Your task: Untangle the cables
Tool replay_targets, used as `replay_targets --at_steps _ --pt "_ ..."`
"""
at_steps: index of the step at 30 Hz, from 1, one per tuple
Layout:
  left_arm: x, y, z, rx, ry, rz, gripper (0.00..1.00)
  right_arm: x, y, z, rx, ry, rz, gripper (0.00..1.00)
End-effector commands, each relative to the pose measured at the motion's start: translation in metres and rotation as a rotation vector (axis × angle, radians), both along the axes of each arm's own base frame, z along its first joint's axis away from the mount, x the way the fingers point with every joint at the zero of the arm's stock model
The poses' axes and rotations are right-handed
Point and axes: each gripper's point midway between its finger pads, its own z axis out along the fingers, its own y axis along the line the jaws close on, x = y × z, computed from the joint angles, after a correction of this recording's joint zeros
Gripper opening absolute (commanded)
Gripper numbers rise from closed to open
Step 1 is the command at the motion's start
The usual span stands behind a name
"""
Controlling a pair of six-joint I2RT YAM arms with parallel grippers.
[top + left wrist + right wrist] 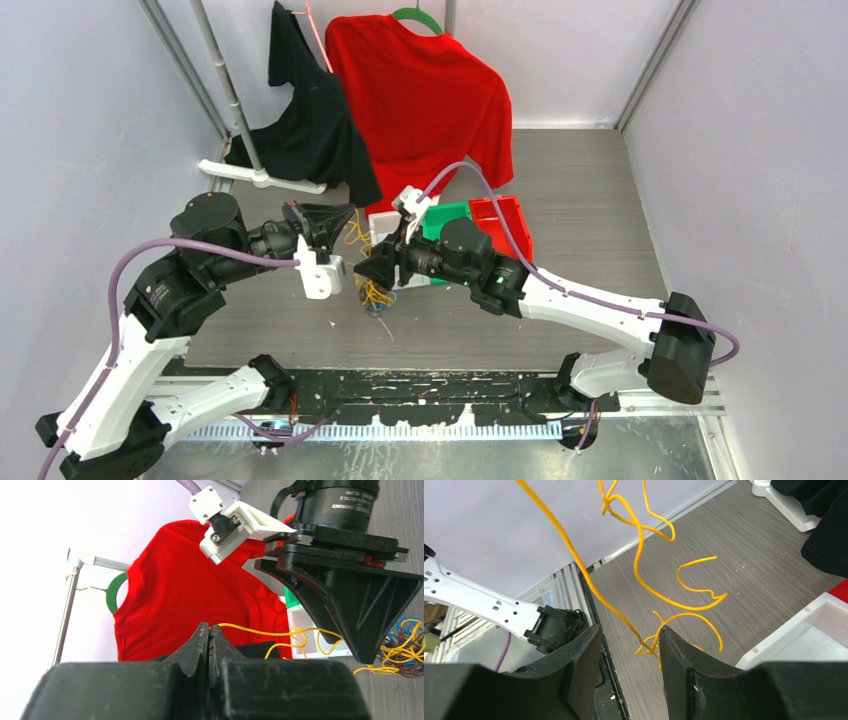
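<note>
Yellow thin wire cables (574, 557) run from the left hand (209, 628), seemingly clamped on one, through the half-open right hand (629, 631).

Two robot arms, the left arm (180, 290) and the right arm (580, 300); two grippers, the left gripper (209, 630) and the right gripper (629, 630); two shirts, one red shirt (420, 100) and one black shirt (310, 120); one green hanger (417, 14); one clothes rack (232, 100); three bins, a white bin (385, 222), a green bin (447, 215) and a red bin (505, 220); one tangle of cables (375, 295) in three colours, yellow, blue and dark brown; how many separate strands it holds cannot be counted.
</note>
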Motion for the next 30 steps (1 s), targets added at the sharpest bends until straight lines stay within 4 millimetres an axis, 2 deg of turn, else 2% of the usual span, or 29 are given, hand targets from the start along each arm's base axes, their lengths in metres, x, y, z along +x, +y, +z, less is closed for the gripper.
replay_targets --at_steps 1,6,10,14,19,21,24,26,27,28,30 --pt "-0.01 0.001 0.026 -0.04 -0.079 -0.035 0.0 -0.009 -0.01 0.042 0.14 0.014 0.084 0.53" --pt "-0.01 0.0 0.026 -0.031 -0.089 -0.046 0.0 -0.015 -0.022 0.045 0.165 0.086 0.195 0.6" --pt "-0.01 -0.002 0.027 -0.031 -0.086 -0.053 0.0 -0.023 -0.015 0.044 0.16 0.116 0.264 0.61" --pt "-0.009 -0.003 0.028 -0.03 -0.089 -0.055 0.0 -0.022 -0.009 0.041 0.164 0.141 0.282 0.62" --pt "-0.009 -0.003 0.033 -0.034 -0.097 -0.055 0.0 -0.017 -0.004 0.044 0.187 0.145 0.278 0.61" --pt "-0.009 -0.003 0.035 -0.038 -0.101 -0.055 0.0 -0.018 0.001 0.043 0.192 0.157 0.297 0.57" --pt "-0.009 -0.002 0.033 -0.036 -0.094 -0.052 0.0 -0.016 0.005 0.032 0.176 0.192 0.298 0.53" --pt "-0.007 0.001 0.021 -0.016 -0.063 -0.029 0.0 -0.01 0.005 0.018 0.156 0.213 0.259 0.53" --pt "-0.006 0.003 0.008 0.004 -0.016 -0.009 0.0 -0.007 0.004 0.011 0.144 0.218 0.236 0.53" --pt "-0.004 0.006 -0.009 0.022 0.05 0.018 0.0 -0.005 0.001 0.003 0.127 0.223 0.214 0.53" --pt "-0.007 0.013 -0.056 0.07 0.248 0.073 0.0 -0.002 -0.006 -0.013 0.094 0.231 0.168 0.52"
